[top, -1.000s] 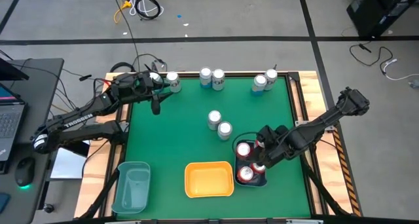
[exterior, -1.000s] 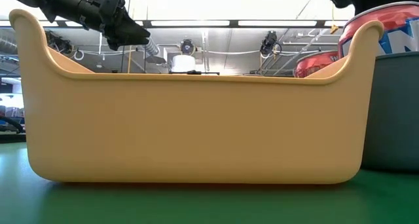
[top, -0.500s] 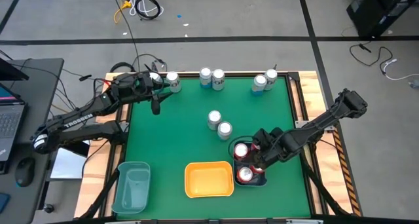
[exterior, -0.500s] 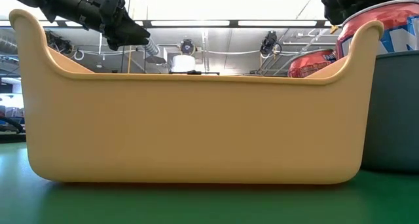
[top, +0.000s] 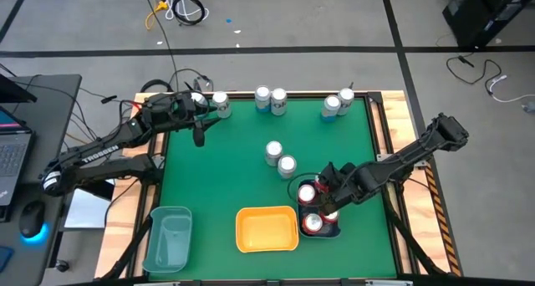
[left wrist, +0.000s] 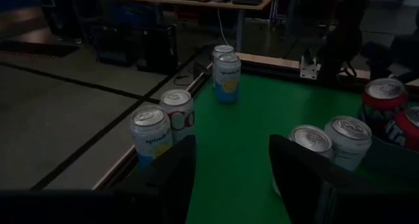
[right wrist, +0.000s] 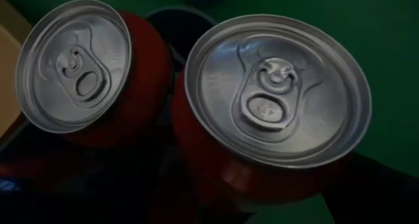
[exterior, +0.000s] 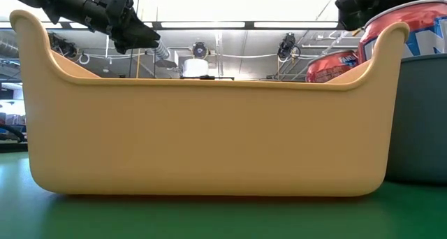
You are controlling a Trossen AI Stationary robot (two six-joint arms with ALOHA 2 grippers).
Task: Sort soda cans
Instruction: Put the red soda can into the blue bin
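Silver soda cans stand along the table's far edge (top: 263,96) (top: 332,106) and as a pair mid-table (top: 280,159). Red cans (top: 309,192) (top: 314,224) stand upright in a dark bin (top: 333,232) at the near right. My right gripper (top: 328,196) points steeply down over this bin, open. Its fingers stand on either side of a red can (right wrist: 278,90) that is upright next to another (right wrist: 75,63). My left gripper (left wrist: 232,178) hangs open and empty above the far left corner, near two cans (left wrist: 152,135).
A yellow bin (top: 267,229) sits at the near edge just left of the dark bin, and it fills the low view (exterior: 209,134). A teal bin (top: 170,237) stands at the near left. Bare green mat lies between the bins and the far cans.
My right gripper has sunk a little toward the dark bin and shifted slightly toward the table's left, above the red cans. The left arm has kept still.
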